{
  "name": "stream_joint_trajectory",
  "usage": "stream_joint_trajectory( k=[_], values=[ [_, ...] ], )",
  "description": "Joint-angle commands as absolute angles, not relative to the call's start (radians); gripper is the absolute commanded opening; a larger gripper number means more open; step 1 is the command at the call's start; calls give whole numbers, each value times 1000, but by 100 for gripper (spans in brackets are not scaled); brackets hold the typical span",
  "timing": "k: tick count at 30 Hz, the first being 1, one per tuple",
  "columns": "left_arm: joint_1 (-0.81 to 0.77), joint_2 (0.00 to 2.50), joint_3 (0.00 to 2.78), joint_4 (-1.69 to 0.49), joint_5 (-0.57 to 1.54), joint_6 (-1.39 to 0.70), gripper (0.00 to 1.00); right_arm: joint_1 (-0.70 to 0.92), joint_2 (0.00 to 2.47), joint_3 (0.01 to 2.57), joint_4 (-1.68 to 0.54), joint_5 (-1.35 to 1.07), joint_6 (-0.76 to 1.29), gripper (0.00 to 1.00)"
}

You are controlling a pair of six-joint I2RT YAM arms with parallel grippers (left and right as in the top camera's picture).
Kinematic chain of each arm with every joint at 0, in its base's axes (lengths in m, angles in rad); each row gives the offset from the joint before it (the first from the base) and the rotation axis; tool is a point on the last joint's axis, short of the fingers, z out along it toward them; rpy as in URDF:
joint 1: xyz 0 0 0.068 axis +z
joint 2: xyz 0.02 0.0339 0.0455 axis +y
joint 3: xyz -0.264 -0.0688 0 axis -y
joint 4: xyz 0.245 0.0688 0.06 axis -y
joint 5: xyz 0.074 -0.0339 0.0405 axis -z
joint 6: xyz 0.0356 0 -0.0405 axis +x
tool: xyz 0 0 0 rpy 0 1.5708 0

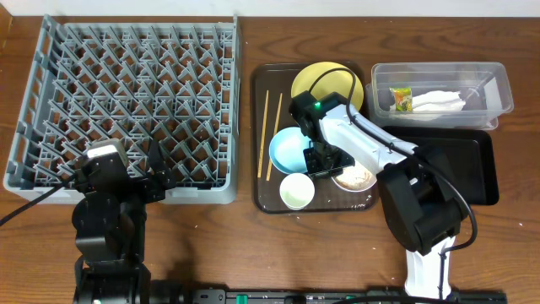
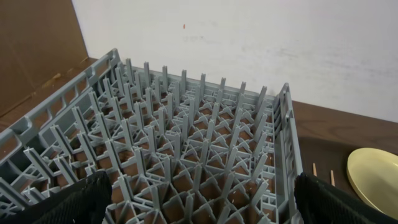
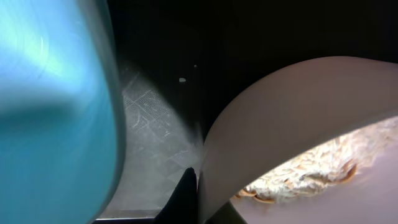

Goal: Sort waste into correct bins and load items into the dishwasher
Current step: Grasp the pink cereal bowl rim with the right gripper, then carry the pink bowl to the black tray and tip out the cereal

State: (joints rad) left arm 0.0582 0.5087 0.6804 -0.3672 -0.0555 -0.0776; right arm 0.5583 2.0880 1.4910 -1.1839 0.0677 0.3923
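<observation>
Step in hand, as judged: emptying food waste before loading. Grey dish rack (image 1: 202, 192) far left holds nothing yet. Left hand (image 1: 156, 179) hovers at its front edge, fingers wide apart, nothing in them. Centre: brown tray (image 1: 287, 110) carries chopsticks (image 1: 272, 135) along its left side, then blue bowl (image 1: 287, 150), white cup (image 1: 297, 192) and yellow plate (image 1: 321, 80) at the back. Right hand (image 1: 327, 162) is down between blue bowl and white bowl (image 1: 359, 179), closed, and appears pinched on the white bowl's rim. One fingertip (image 3: 186, 193) presses its outer wall; the other is hidden. Rice scraps (image 3: 311, 168) sit inside that bowl. Far right: clear tub (image 1: 439, 67) already has the wrapper (image 1: 401, 100) and napkin (image 1: 439, 103); black tray (image 1: 472, 169) in front looks bare. Next likely calls for lifting level, carrying right and tipping the scraps into a bin. The gap to the blue bowl is tight and the cup is close; open desk and the bare black tray lie to the right.
</observation>
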Motion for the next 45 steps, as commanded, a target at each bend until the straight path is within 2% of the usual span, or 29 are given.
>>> stream_joint_trajectory(
  k=[1,30,45],
  values=[
    [63,508,704,-366,-64,-72,95,564,2100,1482,-1183,74,384,1],
    [63,508,704,-366,-64,-72,95,561,1868,1483,-1231,46,384,1],
    [63,508,704,-366,-64,-72,95,418,1616,1483,-1329,-13,343,1]
  ],
)
